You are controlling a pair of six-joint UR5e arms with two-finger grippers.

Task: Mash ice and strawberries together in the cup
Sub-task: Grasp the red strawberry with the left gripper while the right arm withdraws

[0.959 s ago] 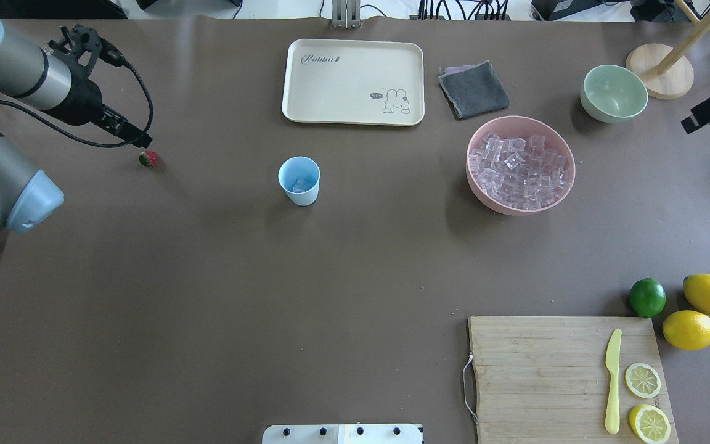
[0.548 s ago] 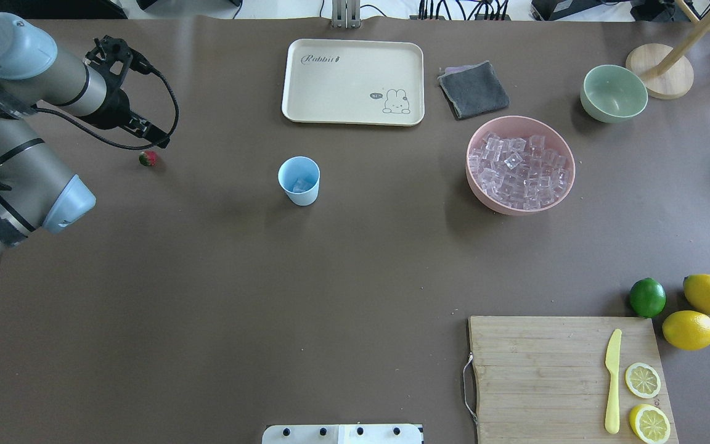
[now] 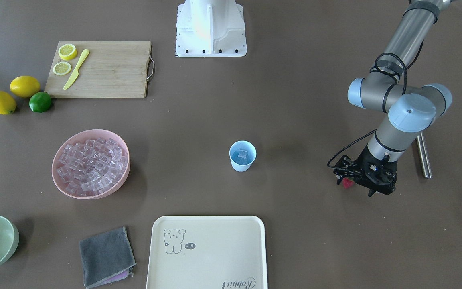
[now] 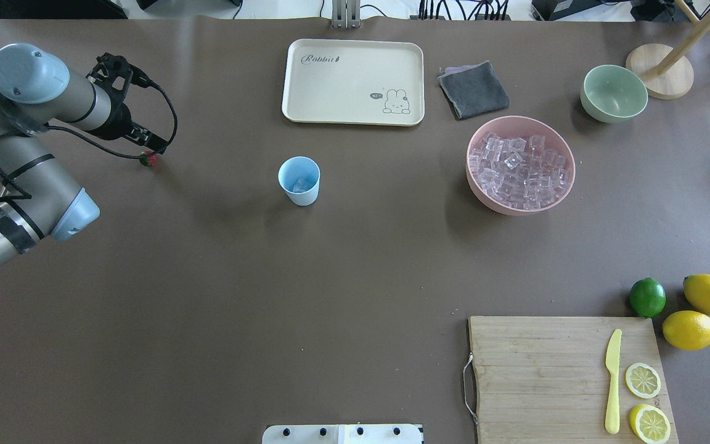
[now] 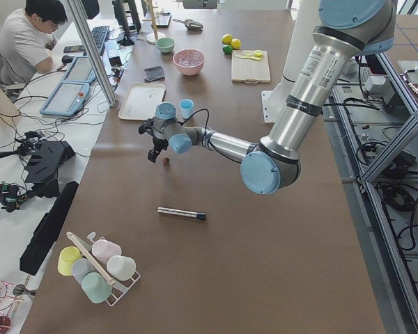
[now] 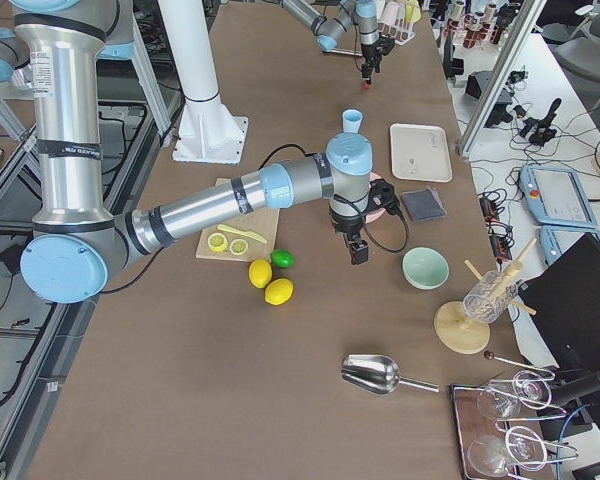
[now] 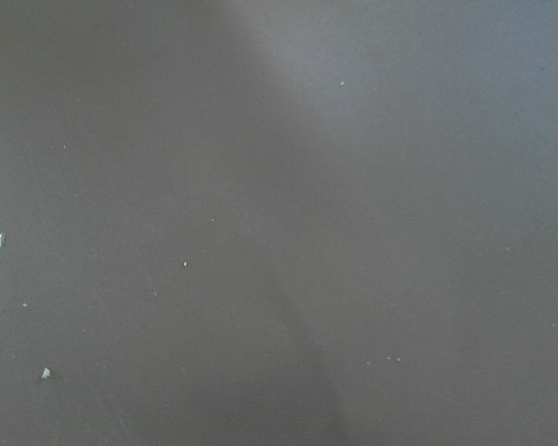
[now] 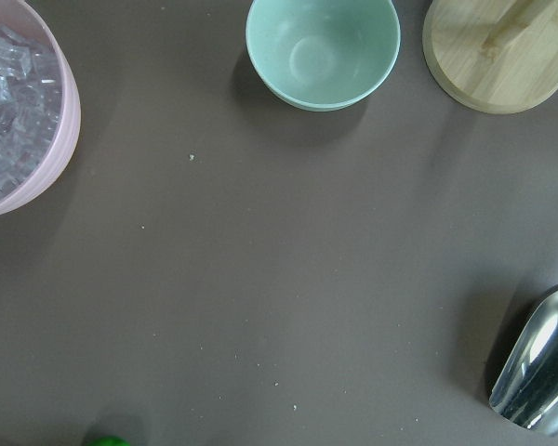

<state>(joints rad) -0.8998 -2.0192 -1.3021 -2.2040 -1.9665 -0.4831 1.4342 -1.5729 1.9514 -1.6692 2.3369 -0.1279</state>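
Lowered the left gripper over the last second, from clear of the strawberry to just above it. Now hanging low over the fruit, black tips overlapping its far-right edge in the overhead view, a bit of red and green peeking out on the near-left side. Not touching, just above. Cannot tell whether the fingers stand apart or together: only a dark block with a cable loop from every angle, and nothing but bare table through the left wrist camera.

Strawberry resting on the table at the far left, well apart from the cup. Cup upright toward the middle, with a clear cube in its bottom. Bulk of the ice heaped in the pink bowl farther right.

Right gripper hung above bare table off to the side of both bowls, toward the metal scoop. Seen only from the side camera, so cannot tell its opening.
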